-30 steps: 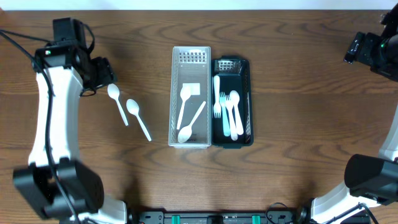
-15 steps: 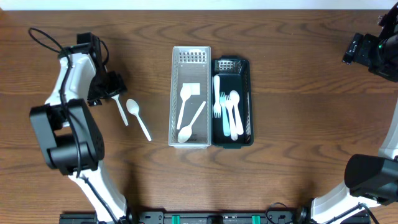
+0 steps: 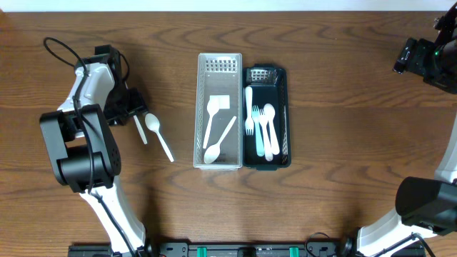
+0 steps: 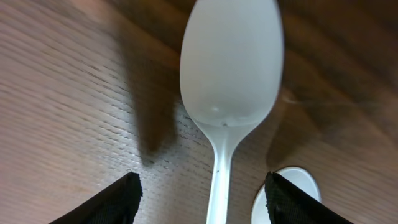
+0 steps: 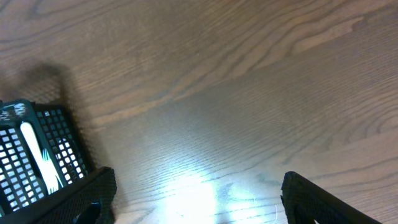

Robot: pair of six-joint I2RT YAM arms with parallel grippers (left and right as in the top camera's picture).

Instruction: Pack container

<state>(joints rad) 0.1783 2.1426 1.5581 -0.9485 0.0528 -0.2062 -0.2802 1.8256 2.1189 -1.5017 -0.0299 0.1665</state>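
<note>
Two white plastic spoons lie on the wooden table left of the baskets. My left gripper [image 3: 131,107] is open and low over the left spoon [image 3: 140,128], whose bowl it hides in the overhead view. In the left wrist view that spoon [image 4: 230,74] lies between my open fingers [image 4: 202,190], handle running between the tips. The second spoon [image 3: 158,134] lies just to the right; its bowl shows in the left wrist view [image 4: 289,193]. A clear basket [image 3: 202,114] holds two spoons. A black basket [image 3: 286,114] holds forks and spoons. My right gripper [image 5: 196,199] is open and empty.
The two baskets stand side by side at the table's middle. My right arm [image 3: 428,61] hovers at the far right edge, well away from them. The black basket's corner shows at the left of the right wrist view [image 5: 37,155].
My left gripper has moved right and down over the left spoon, now covering its bowl. The right arm and the baskets have not moved.
</note>
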